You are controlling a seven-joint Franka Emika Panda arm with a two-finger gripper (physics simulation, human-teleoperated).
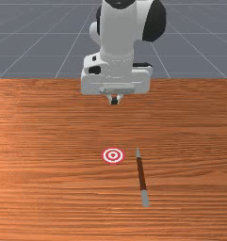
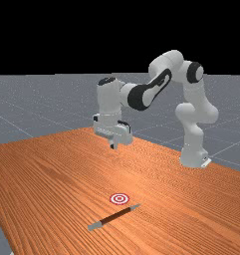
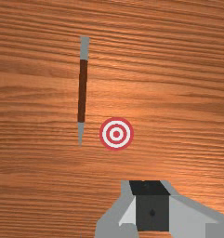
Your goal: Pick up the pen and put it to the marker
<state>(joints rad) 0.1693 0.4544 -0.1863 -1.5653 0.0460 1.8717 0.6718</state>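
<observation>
Pen (image 1: pixel 141 173) (wood (image 1: pixel 49 197) all round) near marker (image 1: pixel 113 155)

The front view faces my arm (image 1: pixel 117 42) across the table (image 1: pixel 44 164), angled steeply down. The far view stands back and to one side at a shallower slant, taking in the arm down to its base (image 2: pixel 192 155). Closest, the wrist view looks down past my fingers (image 3: pixel 152 209). All three share pen (image 1: pixel 141 174) and target (image 1: pixel 113 155).

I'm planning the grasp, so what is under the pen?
Wood grain of the table shows along both sides of the pen, which appears to lie on it. The strip directly beneath is hidden by the pen.
</observation>
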